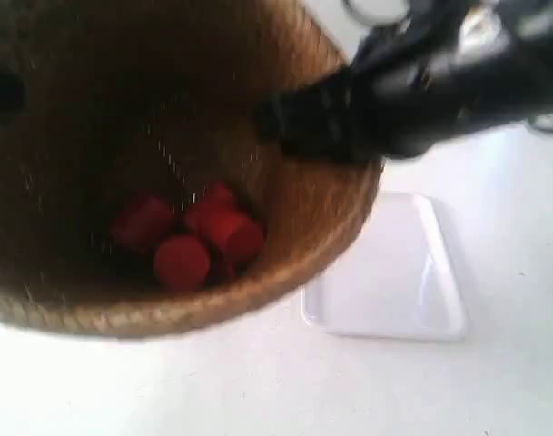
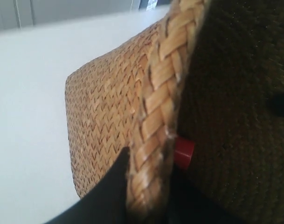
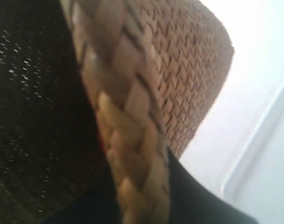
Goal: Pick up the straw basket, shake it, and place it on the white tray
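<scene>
Straw basket (image 1: pixel 285 227) fills the left and middle of the exterior view, tipped so its mouth faces the camera, and the whole shot is blurred. It's a brown weave with a flared round mouth and a thick braided rim (image 2: pixel 158 107), dark mesh-like on the inside. Down in the bottom sits a huddle of red cylindrical pieces (image 1: pixel 181 261), four or five, too soft to count for sure. Its base is hidden here, so I can't tell if it touches the tabletop (image 1: pixel 285 391).

Black arm (image 1: pixel 412 86) comes in from the far right and meets the rim on the right side, though its tips are lost in blur. At the far left edge there's a dark smudge, cut off and unreadable.

On the left wrist camera, the left fingers (image 2: pixel 107 198) are clamped on the rim: one dark finger lies on the outer weave, the inner one is mostly lost in shadow, and one red piece peeps past the braid. Over on the right wrist camera, the right fingers (image 3: pixel 197 200) straddle the rim the same way, gripping it, very out of focus.

White tray (image 1: pixel 394 272) lies flat on the tabletop to the basket's right, glossy with a low rim, its left edge covered by the basket.
</scene>
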